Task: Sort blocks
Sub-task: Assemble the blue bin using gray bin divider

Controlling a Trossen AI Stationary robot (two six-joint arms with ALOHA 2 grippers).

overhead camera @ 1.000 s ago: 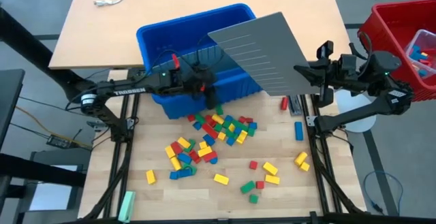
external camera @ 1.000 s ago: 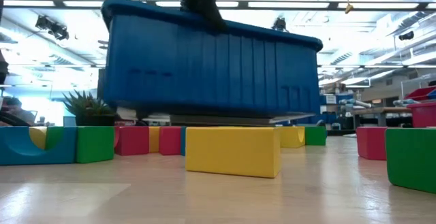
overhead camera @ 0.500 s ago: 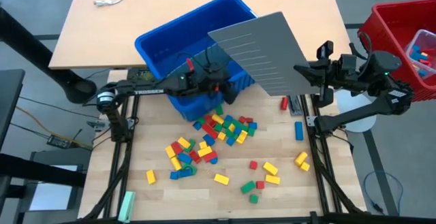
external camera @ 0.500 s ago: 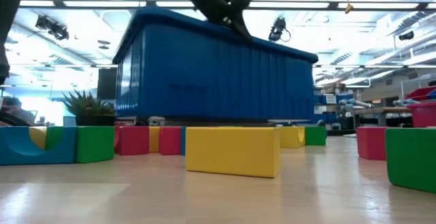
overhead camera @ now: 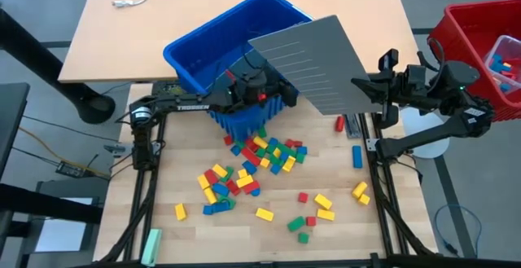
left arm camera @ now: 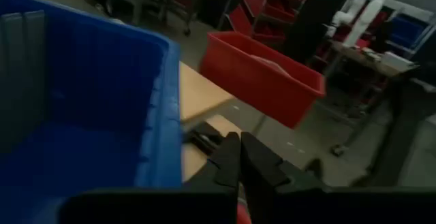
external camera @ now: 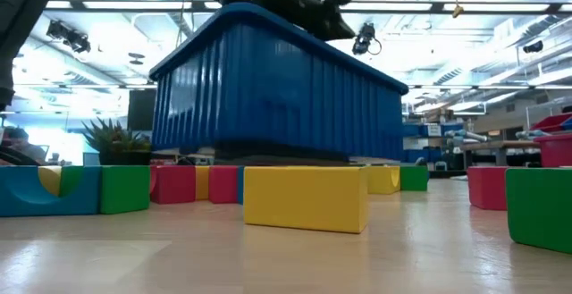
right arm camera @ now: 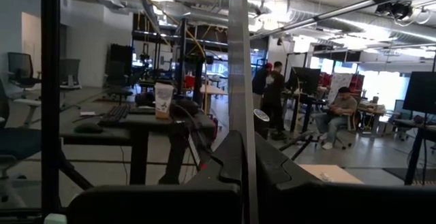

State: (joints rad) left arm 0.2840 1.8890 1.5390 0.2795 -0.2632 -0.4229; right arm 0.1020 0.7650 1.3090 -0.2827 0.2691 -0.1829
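Nearest the front edge of the tabletop (overhead camera: pixel 358 239) lies a loose scatter of blocks (overhead camera: pixel 260 158) in red, yellow, green & blue, w/ a yellow one (external camera: pixel 304 199) closest to the low camera. They sit mixed together, none grouped by colour yet, so sorting looks barely begun. A pale green bar (overhead camera: pixel 151 243) lies at the front left corner, apart from the pile. Just behind the pile sits the blue bin (overhead camera: pixel 203 56), skewed at an angle, its near corner by the thickest cluster, prob. so blocks can go in w/ a short reach. The left end effector (overhead camera: pixel 277 97) is at the bin's near rim. Its fingers are pressed together w/ nothing between them in the left wrist view, outside the bin wall, so it seems to be nudging or bracing the bin rather than gripping it. Over the bin's right side hangs a grey ridged panel (overhead camera: pixel 313 60), held off the tabletop by the right end effector (overhead camera: pixel 361 85), clamped tight on the panel's corner, likely to keep it clear of the work area. Farther right, off the tabletop, stands a red bin (overhead camera: pixel 472 24).
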